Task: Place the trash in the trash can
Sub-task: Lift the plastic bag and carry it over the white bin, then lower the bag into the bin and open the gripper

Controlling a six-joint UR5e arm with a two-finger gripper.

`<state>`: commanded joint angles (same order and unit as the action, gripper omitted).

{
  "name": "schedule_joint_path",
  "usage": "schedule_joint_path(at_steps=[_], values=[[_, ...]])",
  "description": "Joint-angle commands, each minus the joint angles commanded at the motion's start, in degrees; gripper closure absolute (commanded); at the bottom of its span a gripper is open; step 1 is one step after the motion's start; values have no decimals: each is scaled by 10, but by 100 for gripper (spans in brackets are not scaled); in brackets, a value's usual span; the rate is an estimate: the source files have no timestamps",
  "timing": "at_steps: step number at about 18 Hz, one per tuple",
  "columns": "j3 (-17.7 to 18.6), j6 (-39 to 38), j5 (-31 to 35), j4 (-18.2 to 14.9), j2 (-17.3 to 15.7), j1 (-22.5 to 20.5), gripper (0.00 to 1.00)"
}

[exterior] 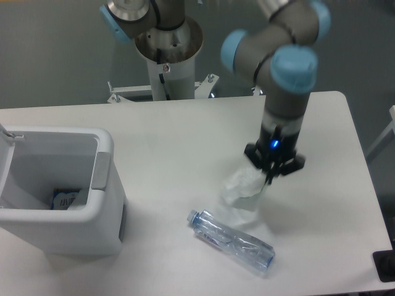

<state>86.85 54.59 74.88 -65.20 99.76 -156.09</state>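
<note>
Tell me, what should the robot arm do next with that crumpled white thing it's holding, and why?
Probably carry it left toward the trash can. The gripper looks shut on the crumpled white sheet, which hangs lifted above the table, and the can's top is open. The bottle lies on the table and can wait.

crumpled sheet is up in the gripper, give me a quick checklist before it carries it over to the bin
1. Gripper shut on the crumpled sheet: ok.
2. Sheet clear of the table: cannot tell, its lower end hangs low.
3. Sheet clear of the bottle: cannot tell, they overlap in view.
4. Trash can open: ok, lid up.
5. Room inside the can: ok, only small items at the bottom.
6. Bottle binned: not ok.
</note>
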Motion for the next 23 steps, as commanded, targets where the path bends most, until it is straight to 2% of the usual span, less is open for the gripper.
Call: schedule_joint_path(at_steps=[2,5,10,15,21,23], values=[[-38,-39,-11,-35,-9,1,100],[-63,-117,-53,-41,-29,7,100],[-64,-212,-130,-38,-75,31,100],[-70,-303,-196,-27,-95,81,100],[-53,-318,-203,-28,-120,167,100],[-50,-310,-203,-26,-121,178,100]])
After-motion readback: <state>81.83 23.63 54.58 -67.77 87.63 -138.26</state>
